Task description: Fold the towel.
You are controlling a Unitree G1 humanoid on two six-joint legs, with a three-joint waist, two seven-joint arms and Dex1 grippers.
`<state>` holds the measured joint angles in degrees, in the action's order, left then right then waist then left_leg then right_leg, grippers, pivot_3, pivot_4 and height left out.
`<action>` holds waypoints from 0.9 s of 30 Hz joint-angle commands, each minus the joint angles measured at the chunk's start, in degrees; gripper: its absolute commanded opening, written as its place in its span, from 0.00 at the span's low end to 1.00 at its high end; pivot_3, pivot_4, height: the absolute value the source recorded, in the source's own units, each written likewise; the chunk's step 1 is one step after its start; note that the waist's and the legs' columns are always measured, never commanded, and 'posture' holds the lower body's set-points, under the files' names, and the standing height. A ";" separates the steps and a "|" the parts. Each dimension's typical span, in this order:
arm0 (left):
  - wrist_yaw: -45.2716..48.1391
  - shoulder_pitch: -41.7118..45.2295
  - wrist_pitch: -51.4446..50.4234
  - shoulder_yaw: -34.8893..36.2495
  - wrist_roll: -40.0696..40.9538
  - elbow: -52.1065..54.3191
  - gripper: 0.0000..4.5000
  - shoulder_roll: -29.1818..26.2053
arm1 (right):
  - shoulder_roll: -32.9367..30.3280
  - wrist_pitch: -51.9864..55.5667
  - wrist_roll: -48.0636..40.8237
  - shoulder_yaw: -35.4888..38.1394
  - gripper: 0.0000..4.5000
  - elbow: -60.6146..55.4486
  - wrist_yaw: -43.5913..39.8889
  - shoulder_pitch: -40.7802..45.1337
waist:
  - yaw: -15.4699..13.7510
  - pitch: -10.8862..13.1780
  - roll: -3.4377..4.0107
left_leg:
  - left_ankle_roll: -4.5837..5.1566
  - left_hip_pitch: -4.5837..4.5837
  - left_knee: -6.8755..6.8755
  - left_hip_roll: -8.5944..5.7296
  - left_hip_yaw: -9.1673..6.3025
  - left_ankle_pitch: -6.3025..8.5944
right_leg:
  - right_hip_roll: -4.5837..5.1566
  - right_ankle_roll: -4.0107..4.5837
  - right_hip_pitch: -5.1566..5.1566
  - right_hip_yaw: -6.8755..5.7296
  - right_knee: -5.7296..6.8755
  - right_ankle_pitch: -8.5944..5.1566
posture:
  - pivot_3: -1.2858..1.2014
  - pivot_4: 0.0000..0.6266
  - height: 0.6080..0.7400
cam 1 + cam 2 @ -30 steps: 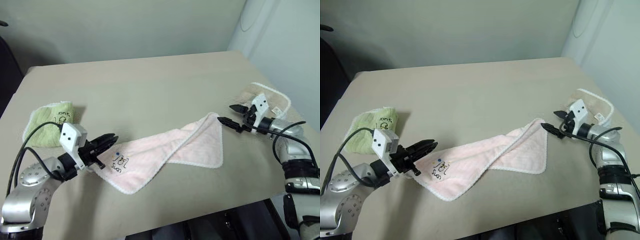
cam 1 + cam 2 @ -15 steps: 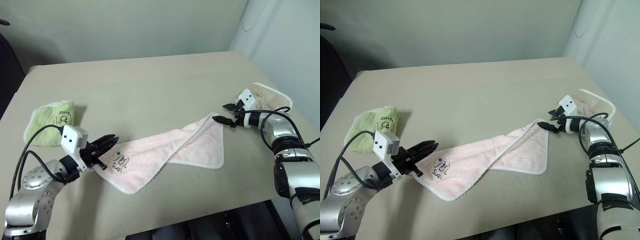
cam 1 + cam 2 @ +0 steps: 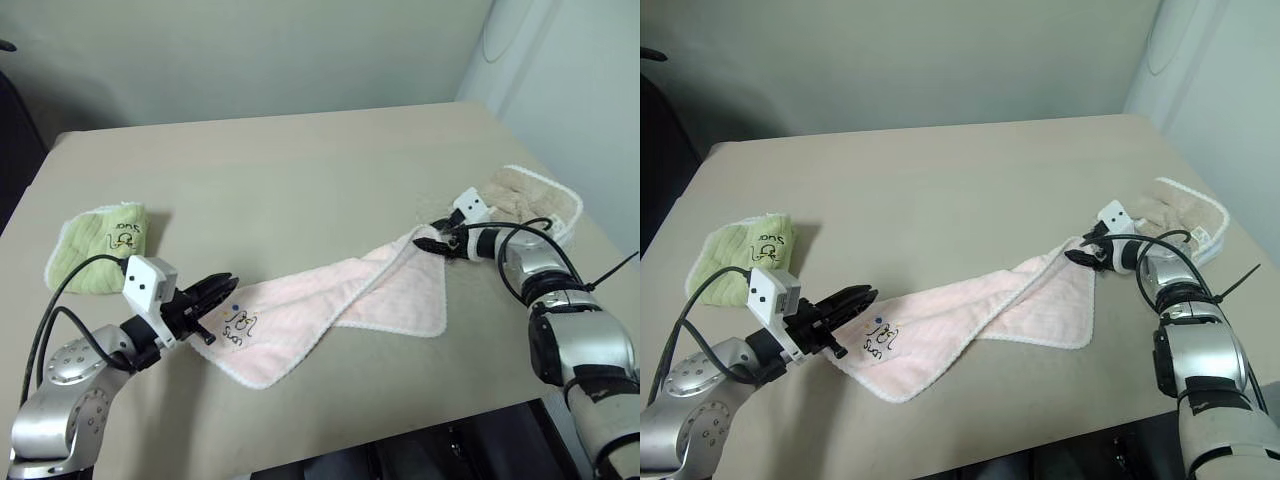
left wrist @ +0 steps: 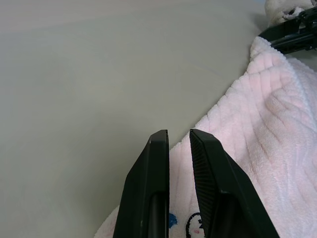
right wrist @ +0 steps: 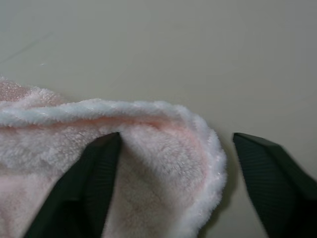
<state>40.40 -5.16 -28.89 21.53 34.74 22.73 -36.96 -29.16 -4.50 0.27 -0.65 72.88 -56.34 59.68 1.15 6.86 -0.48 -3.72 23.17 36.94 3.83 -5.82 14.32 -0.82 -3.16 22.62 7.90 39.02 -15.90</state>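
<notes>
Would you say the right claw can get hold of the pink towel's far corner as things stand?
Probably yes. The right claw stands open with that corner of the pink towel already between its fingers, and nothing lies in between.
</notes>
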 commanded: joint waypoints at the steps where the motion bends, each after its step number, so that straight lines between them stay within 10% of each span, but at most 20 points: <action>1: -0.04 -0.37 0.97 1.54 0.62 2.39 0.17 -0.40 | -0.27 -0.81 -0.79 1.80 0.50 -0.55 -0.73 1.30 | 0.01 0.00 0.00 | -0.02 0.00 0.00 0.00 0.00 0.01 | 0.00 0.01 0.00 0.00 0.00 0.00 | 0.52 0.24 1.00; 7: 0.65 -0.69 0.91 2.49 0.71 2.30 0.17 -1.33 | -0.42 -0.46 -1.43 3.11 0.03 -0.89 -2.26 1.02 | 0.02 0.00 0.00 | -0.06 0.00 0.00 0.02 -0.01 0.03 | -0.01 0.03 0.00 0.00 0.00 -0.02 | 0.52 0.24 1.00; 14: 8.62 -1.46 0.32 7.36 1.86 0.43 0.17 -9.93 | -0.21 -2.10 -0.88 3.79 0.01 -1.37 0.20 0.65 | 0.07 0.00 0.00 | -0.15 0.00 0.00 0.08 -0.10 0.09 | -0.06 0.11 0.00 0.00 0.03 -0.06 | 0.52 0.24 1.00; 27: 33.42 -10.24 1.72 2.07 1.28 8.42 1.00 -26.67 | 1.39 -3.83 -1.46 4.60 0.00 -3.01 0.87 -1.44 | 0.14 0.02 0.03 | 0.06 0.00 0.00 0.13 -0.22 0.38 | -0.10 0.25 0.02 -0.03 0.04 -0.12 | 0.52 0.24 1.00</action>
<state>72.20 -15.09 -29.86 24.39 37.99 29.53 -62.84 -27.33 -7.10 -0.12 2.86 71.88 -55.10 58.22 1.29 6.88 -0.45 -3.65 23.17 36.94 3.95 -6.05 14.71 -0.92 -2.90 22.65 7.87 39.06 -16.02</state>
